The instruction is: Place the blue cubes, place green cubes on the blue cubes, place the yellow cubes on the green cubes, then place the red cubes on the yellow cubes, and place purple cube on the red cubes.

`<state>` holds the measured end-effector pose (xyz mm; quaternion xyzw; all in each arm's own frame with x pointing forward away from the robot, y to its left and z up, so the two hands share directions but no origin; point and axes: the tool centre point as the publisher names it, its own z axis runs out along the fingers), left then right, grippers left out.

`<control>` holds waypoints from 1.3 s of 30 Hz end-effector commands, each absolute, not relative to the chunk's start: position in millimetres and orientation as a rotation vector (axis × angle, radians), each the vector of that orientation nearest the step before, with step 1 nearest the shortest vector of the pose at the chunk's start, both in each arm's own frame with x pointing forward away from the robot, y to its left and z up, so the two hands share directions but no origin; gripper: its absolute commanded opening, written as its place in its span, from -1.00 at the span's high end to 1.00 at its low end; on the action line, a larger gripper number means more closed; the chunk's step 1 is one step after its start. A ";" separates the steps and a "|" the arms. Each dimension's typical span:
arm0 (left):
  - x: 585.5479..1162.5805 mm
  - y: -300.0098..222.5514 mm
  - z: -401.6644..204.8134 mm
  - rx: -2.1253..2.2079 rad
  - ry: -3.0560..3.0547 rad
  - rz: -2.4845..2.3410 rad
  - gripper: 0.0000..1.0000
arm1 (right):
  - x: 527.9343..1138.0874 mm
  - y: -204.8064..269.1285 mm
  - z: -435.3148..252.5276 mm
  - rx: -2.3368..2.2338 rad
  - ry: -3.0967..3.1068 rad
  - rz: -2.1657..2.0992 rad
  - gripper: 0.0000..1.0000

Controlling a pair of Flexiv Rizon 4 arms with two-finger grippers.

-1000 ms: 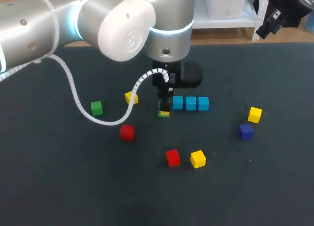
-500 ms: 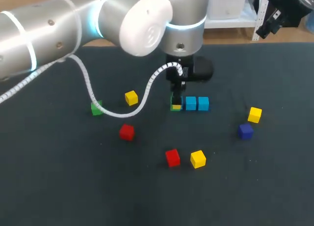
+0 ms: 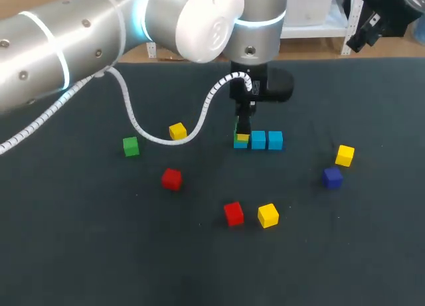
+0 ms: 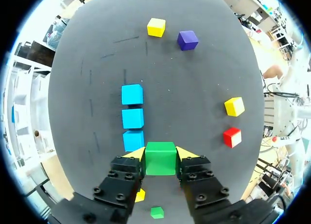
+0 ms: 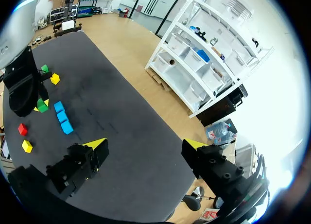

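Observation:
Three blue cubes lie in a row mid-table. My left gripper hangs over the row's left end, shut on a green cube that sits just above and slightly beside the nearest blue cube; I cannot tell whether they touch. A second green cube lies far left. Yellow cubes, red cubes and a purple cube are scattered around. My right gripper is open, high off the table's far right side, holding nothing.
The left arm and its white coiled cable stretch across the table's left half above the loose cubes. The dark mat has bare room along the front and at the far right.
My left arm has carried the green cube to the right, from just left of the blue row to above its left end cube. The right arm has kept still.

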<state>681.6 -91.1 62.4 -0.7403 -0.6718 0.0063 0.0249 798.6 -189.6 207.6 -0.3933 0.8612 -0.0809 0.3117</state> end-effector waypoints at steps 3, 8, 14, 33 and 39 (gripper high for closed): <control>683.2 -91.5 62.9 -2.287 -2.074 0.022 1.00 | 796.7 -189.4 206.5 -1.031 2.268 -0.219 -1.00; 683.2 -91.5 62.9 -2.287 -2.074 0.022 1.00 | 796.7 -189.4 206.5 -1.031 2.268 -0.219 -1.00; 683.6 -95.4 60.7 -2.311 -2.072 0.052 1.00 | 796.7 -189.4 206.5 -1.031 2.268 -0.219 -1.00; 701.6 -108.4 48.7 -2.279 -2.103 0.091 1.00 | 796.7 -189.4 206.5 -1.031 2.268 -0.219 -1.00; 709.0 -109.0 44.2 -2.247 -2.127 0.106 1.00 | 796.7 -189.4 206.5 -1.031 2.268 -0.219 -1.00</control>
